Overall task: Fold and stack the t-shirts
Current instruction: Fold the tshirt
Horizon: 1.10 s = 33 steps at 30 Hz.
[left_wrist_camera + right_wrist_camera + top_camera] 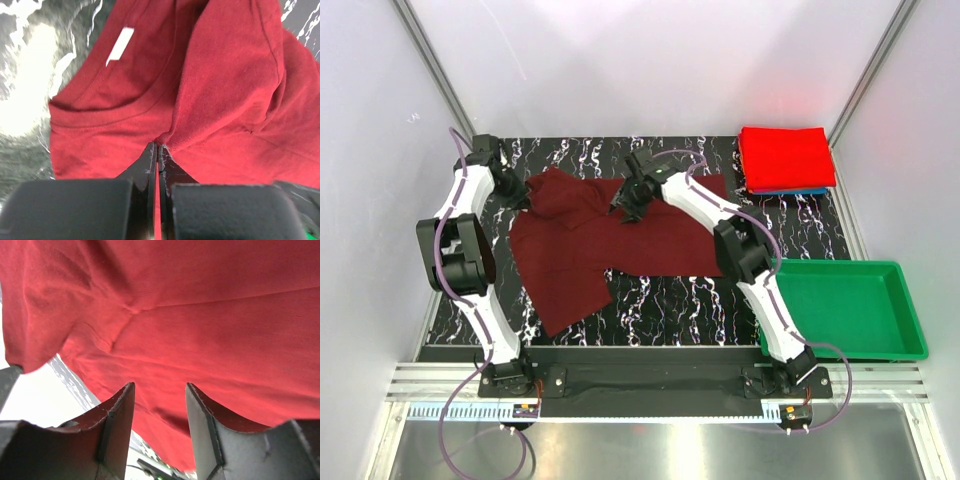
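Left gripper (pixel 158 150) clamps the far-left fold of the dark maroon short-sleeved cloth t-shirt (pixel 582 255); right gripper (pixel 160 390) hangs over it, jaws apart, farther right. A matching, level pinch there should keep the fold square.

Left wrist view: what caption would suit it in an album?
Left fingers pinched shut on a fold of the dark maroon t-shirt, white neck label showing, above the black marbled table.

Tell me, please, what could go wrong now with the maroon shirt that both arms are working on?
1. The left claw pinches only a small fold of the maroon shirt near the collar, so the cloth may slip out when pulled.
2. The right claw is open and grips nothing. If only the left side pulls, the crumpled shirt will probably bunch more instead of spreading flat.
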Motion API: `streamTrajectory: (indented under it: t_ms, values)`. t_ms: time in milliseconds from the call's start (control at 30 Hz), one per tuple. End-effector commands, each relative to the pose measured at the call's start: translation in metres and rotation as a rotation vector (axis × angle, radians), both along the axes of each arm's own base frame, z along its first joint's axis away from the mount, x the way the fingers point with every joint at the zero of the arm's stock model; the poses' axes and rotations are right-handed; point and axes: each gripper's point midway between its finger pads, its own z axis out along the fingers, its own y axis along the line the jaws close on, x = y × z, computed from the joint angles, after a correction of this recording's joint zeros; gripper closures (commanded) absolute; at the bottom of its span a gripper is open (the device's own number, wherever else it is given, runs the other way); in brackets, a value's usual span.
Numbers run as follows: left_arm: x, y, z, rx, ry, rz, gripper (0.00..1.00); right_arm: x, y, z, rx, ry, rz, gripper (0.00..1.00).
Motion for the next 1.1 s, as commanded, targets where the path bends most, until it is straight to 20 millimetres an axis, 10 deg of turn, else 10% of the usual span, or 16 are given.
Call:
streamTrajectory:
  t_ms: [0, 433, 1067]
  values:
    - [-0.008, -0.012, 0.016, -0.081, -0.013, 0.044, 1.0, 0.009, 0.045, 0.021, 0.094, -0.057, -0.076, 0.48]
    - [0.0, -0.016, 0.015, -0.127, -0.013, 0.061, 1.0, 0.032, 0.112, -0.001, 0.228, -0.135, -0.162, 0.63]
    - [0.019, -0.01, 0.018, -0.114, -0.025, 0.049, 1.0, 0.014, 0.138, -0.017, 0.245, -0.086, -0.184, 0.66]
